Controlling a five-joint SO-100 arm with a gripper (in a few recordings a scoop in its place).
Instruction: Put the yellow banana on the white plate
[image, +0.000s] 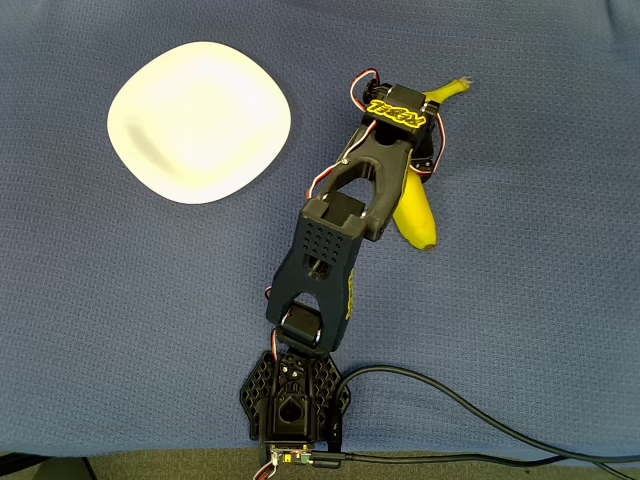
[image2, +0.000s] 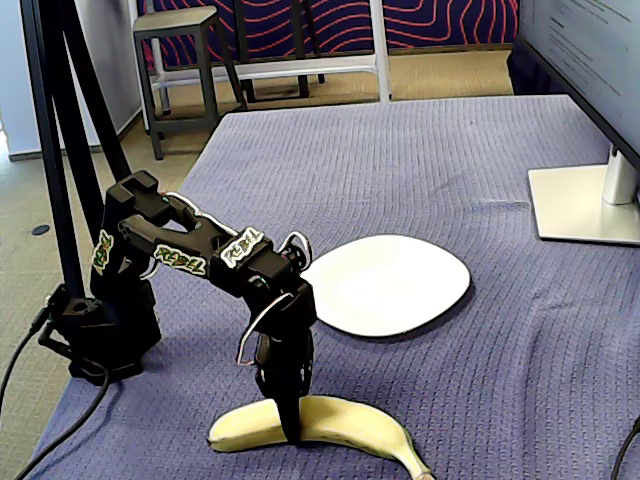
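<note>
End effector planted on the yellow banana mid-length, directly beneath; finger spacing can't be told. Banana lies on table, long axis left-right in wrist view. White plate sits beyond, apart.

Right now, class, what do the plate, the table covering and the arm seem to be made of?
The plate: probably glazed ceramic or melamine, glossy white with soft reflections. The table covering: woven blue fabric, matte, with a ribbed knit-like texture. The arm: likely black printed plastic, matte, with perforated panels.
</note>
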